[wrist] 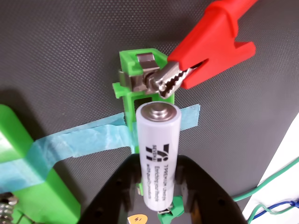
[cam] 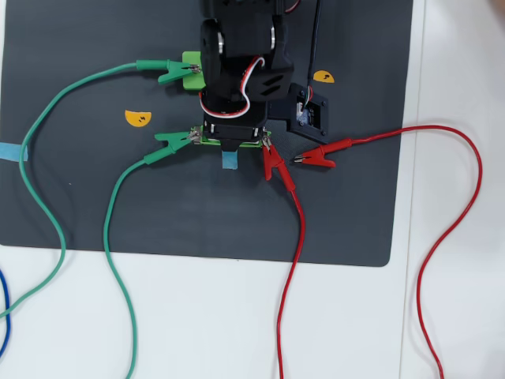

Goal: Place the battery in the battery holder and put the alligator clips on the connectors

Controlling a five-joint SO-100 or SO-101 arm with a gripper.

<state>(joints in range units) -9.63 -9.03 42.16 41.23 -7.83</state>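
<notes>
A: The battery, a white cylinder with fine black print and a silver cap, sits between the two black fingers of the gripper. They close on its lower half, so it is gripped, not loose.

B: Where is it relative to the bright green plastic battery holder?

A: Directly over the narrow frame and lined up along it in the wrist view, cap toward the far metal terminal. I judge it is held that way so it can drop straight into the slot. Whether it is already seated, I cannot tell.

B: Why the strip of blue tape?

A: It crosses over the frame, probably to pin it to the dark mat.

B: Count the clips.

A: The overhead view shows four: two green-sleeved alligator clips, one at the holder's left end and one on the green plate further up, and two red-sleeved ones. One red clip bites the holder's right terminal; the other lies on the mat, attached to nothing.

B: Batteries and holders?

A: One of each.
</notes>
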